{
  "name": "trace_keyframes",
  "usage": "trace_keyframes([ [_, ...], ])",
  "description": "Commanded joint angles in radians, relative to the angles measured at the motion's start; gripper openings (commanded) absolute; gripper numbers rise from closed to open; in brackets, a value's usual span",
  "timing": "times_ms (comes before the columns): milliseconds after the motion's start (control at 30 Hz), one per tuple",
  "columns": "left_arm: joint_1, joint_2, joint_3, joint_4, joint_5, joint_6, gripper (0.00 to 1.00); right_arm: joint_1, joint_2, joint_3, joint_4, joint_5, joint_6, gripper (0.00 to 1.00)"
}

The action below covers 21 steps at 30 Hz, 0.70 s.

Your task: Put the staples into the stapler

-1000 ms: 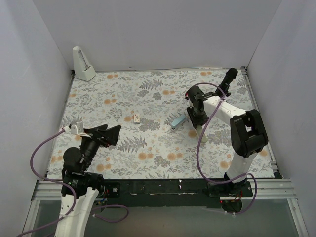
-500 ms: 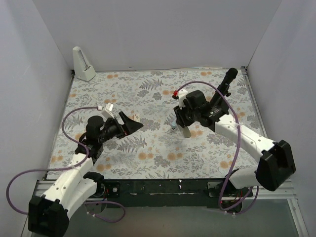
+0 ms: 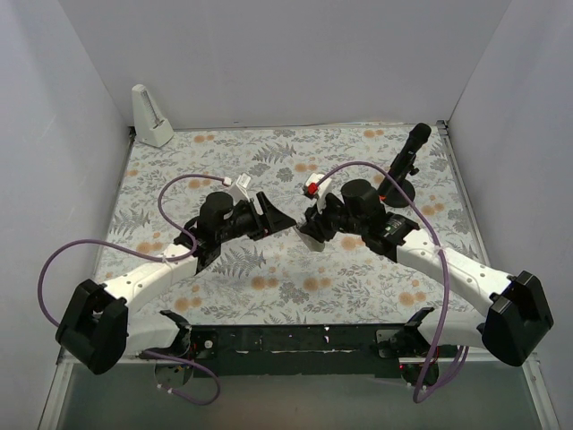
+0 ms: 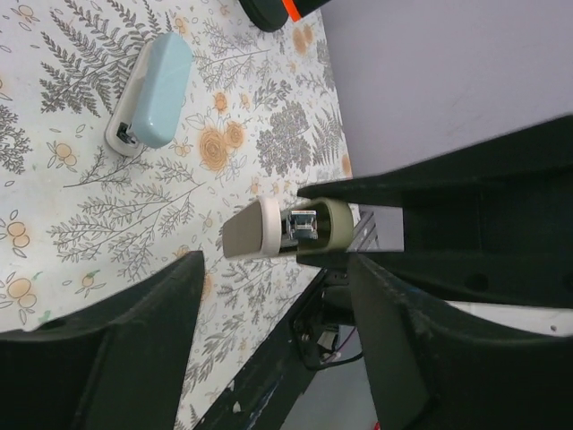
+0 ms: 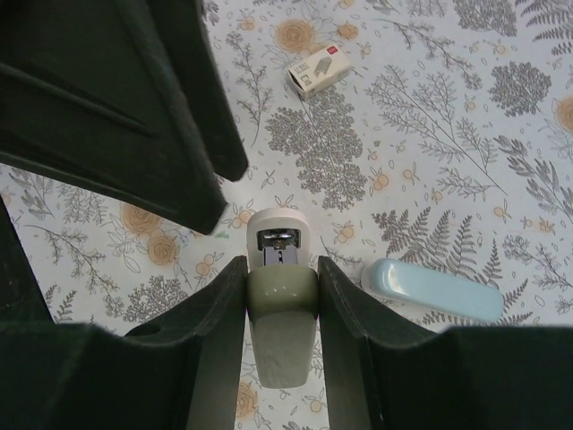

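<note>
The right hand (image 5: 282, 269) is clamped on the olive and white stapler. The stapler's pale end points out past the fingertips toward the left hand (image 3: 277, 218). That hand's jaws stand apart and hold nothing, and one finger comes close beside the stapler's end without touching it. Both hands hang over the middle of the counter (image 3: 179, 161). A light-blue-topped thing lies flat on the counter below the right hand, with its long axis roughly crosswise to the stapler. The box (image 5: 320, 72) of staples sits well apart from it, out beyond the stapler's tip, lying on its side. Only the staples are not gripped yet. The right hand is occupied with the stapler. The left hand is free and aimed at the stapler's end, with the light-blue thing off to one side in its wrist view, so my guess is that it will work at that end.
</note>
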Motion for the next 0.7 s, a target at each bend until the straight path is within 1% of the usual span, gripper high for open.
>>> trace_keyframes([
  [0,-0.029,0.027,0.059,0.020,-0.067,0.025,0.60,0.029,-0.047,-0.007,0.135,-0.039,-0.036,0.01],
  [33,-0.033,0.038,0.067,0.015,-0.073,0.034,0.58,0.031,-0.049,-0.010,0.144,-0.039,-0.037,0.01],
  [67,-0.037,0.041,0.071,0.006,-0.075,0.038,0.53,0.032,-0.049,-0.015,0.147,-0.036,-0.036,0.01],
  [233,-0.060,0.055,0.085,-0.020,-0.090,0.058,0.47,0.040,-0.046,-0.024,0.159,-0.032,-0.036,0.01],
  [267,-0.061,0.061,0.087,-0.029,-0.101,0.063,0.45,0.043,-0.047,-0.024,0.162,-0.033,-0.034,0.01],
  [300,-0.063,0.061,0.091,-0.036,-0.105,0.066,0.41,0.043,-0.047,-0.027,0.165,-0.035,-0.034,0.01],
  [400,-0.066,0.069,0.097,-0.051,-0.122,0.074,0.37,0.047,-0.046,-0.030,0.170,-0.035,-0.036,0.01],
  [533,-0.069,0.077,0.105,-0.063,-0.125,0.075,0.29,0.049,-0.050,-0.040,0.178,-0.036,-0.036,0.01],
  [667,-0.075,0.089,0.116,-0.085,-0.121,0.084,0.27,0.051,-0.052,-0.046,0.185,-0.030,-0.034,0.01],
])
